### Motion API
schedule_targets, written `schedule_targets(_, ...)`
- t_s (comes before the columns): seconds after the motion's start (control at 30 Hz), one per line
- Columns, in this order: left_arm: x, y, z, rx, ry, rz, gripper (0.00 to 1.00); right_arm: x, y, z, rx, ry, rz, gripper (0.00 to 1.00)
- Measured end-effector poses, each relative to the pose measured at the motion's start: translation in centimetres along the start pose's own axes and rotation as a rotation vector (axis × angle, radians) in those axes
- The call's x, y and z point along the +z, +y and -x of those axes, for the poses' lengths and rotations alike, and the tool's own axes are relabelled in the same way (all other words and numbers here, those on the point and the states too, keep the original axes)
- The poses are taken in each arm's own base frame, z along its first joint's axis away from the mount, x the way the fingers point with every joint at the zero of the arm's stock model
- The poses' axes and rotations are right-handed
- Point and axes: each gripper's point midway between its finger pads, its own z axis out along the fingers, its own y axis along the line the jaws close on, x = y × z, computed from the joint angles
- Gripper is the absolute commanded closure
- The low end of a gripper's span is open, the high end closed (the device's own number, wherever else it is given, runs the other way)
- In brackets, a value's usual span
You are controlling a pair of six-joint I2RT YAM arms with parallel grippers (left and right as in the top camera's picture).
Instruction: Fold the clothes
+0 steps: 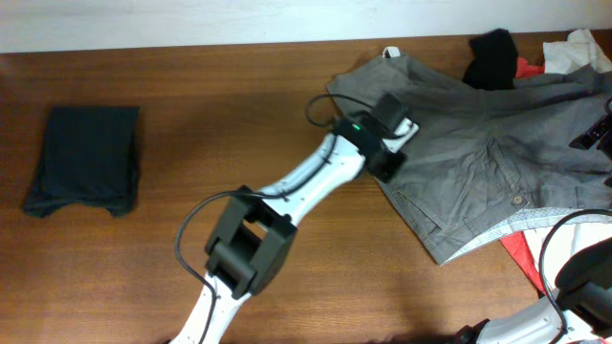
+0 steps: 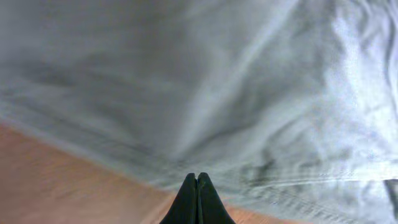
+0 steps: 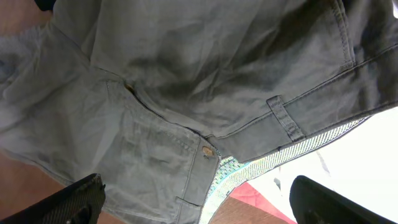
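Large grey-khaki trousers (image 1: 478, 162) lie spread at the right of the wooden table (image 1: 239, 105). My left gripper (image 1: 392, 124) is over their left edge; in the left wrist view its fingers (image 2: 197, 182) are shut, tips at the trousers' hem (image 2: 217, 81), with no fabric seen between them. My right gripper (image 3: 205, 205) is open wide above the trousers' waistband (image 3: 186, 74), near the button (image 3: 207, 150) and the pale patterned lining (image 3: 280, 158). Black (image 1: 492, 57), red (image 1: 526, 69) and white (image 1: 574, 48) garments lie at the back right.
A dark garment (image 1: 86, 158) lies folded at the table's left. Red fabric (image 1: 521, 253) shows under the trousers' front edge. The right arm's base (image 1: 583, 277) and its cable stand at the lower right.
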Motion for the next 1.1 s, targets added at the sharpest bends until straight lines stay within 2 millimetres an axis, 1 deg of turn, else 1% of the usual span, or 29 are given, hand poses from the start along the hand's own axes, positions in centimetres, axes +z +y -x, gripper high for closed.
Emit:
schedule_targets(0.1,1.8,-0.3,-0.7,0.003,0.018,0.029,1.00,0.0,0.0,0.0,0.000,0.000,0.000,0.01)
schedule_targets(0.2,4.1,0.5,-2.1,-0.006,0.056,0.060,1.00,0.0,0.0,0.0,0.000,0.000,0.000,0.01)
schedule_targets(0.27,4.2,0.7,-1.5,-0.007,0.037,0.073,1.00,0.0,0.0,0.0,0.000,0.000,0.000,0.01)
schedule_targets(0.37,4.6,1.2,-1.5,-0.011,0.034,0.084,1.00,0.0,0.0,0.0,0.001,0.000,0.000,0.01)
schedule_targets(0.47,4.6,1.5,-1.5,-0.014,0.045,0.092,1.00,0.0,0.0,0.0,0.000,0.000,0.000,0.01)
schedule_targets(0.57,4.4,1.9,-2.2,-0.016,0.076,0.117,1.00,0.0,0.0,0.0,0.000,0.000,0.000,0.01)
schedule_targets(0.7,3.6,3.8,-3.7,-0.039,0.150,0.175,1.00,0.0,0.0,0.0,0.001,0.000,0.000,0.01)
schedule_targets(0.8,2.6,6.5,-5.1,-0.085,0.212,0.207,1.00,0.0,0.0,0.0,0.001,0.000,0.000,0.01)
schedule_targets(0.87,1.7,9.2,-6.1,-0.134,0.246,0.231,1.00,0.0,0.0,0.0,0.000,0.000,0.000,0.01)
schedule_targets(0.97,0.3,14.2,-7.3,-0.228,0.264,0.269,1.00,0.0,0.0,0.0,0.000,0.000,0.000,0.01)
schedule_targets(1.03,-0.6,17.9,-8.1,-0.300,0.261,0.293,1.00,0.0,0.0,0.0,0.000,0.000,0.000,0.01)
schedule_targets(1.1,-1.5,20.7,-8.9,-0.357,0.257,0.309,1.00,0.0,0.0,0.0,0.001,0.000,0.000,0.01)
